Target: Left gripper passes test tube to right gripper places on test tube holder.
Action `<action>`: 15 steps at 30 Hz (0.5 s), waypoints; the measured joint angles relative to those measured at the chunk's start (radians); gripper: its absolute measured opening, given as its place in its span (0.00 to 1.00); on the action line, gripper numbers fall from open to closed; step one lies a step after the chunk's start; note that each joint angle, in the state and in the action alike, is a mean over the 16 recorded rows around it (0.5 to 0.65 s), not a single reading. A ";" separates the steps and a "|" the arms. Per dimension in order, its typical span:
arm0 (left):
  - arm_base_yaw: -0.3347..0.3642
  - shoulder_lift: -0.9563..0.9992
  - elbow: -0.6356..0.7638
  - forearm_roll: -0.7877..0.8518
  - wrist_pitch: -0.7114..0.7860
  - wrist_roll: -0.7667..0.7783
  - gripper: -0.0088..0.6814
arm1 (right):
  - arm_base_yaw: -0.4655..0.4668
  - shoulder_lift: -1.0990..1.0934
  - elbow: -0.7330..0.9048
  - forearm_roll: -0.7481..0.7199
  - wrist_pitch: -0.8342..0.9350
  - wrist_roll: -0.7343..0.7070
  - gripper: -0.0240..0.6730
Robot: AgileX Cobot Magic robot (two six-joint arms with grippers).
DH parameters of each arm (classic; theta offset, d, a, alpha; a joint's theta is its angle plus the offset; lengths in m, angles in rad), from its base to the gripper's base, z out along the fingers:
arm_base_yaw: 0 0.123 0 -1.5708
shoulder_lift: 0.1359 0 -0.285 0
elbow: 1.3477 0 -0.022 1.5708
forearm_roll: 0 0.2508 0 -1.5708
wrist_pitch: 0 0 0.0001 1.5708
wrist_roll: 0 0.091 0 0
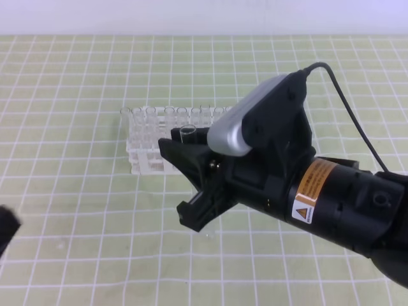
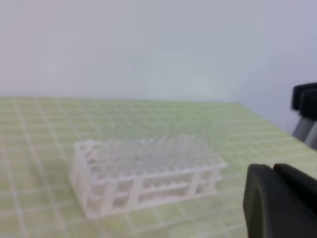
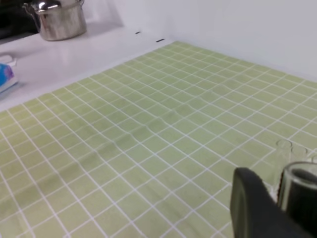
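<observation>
My right claw [image 1: 191, 185] pinches the test tube [image 1: 189, 132] between its 2 fingers, the open rim standing just above them and near the test tube holder [image 1: 148, 141] on the green worktop [image 1: 76, 223]. My left claw [image 2: 277, 198], pressed together on nothing, sits off to the side. The handover looks done. Next I must line the tube upright over a free hole and lower it.

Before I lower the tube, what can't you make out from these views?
- Lower end of the test tube: high view, hidden behind the right pincer.
- Free holes in the test tube holder: left wrist view is blurred; high view, the pincer covers its right part.
- Left pincer: high view, cut off by the left edge.
</observation>
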 joint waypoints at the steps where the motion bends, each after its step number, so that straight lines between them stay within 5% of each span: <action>1: 0.000 -0.026 0.000 -0.034 0.025 0.028 0.01 | 0.000 0.000 0.000 0.000 0.002 -0.001 0.16; 9: 0.000 -0.170 0.022 -0.354 0.147 0.331 0.01 | 0.000 0.000 0.000 -0.001 0.008 -0.012 0.16; 15: 0.000 -0.213 0.114 -0.582 0.046 0.555 0.01 | 0.000 0.000 0.000 -0.001 0.008 -0.013 0.16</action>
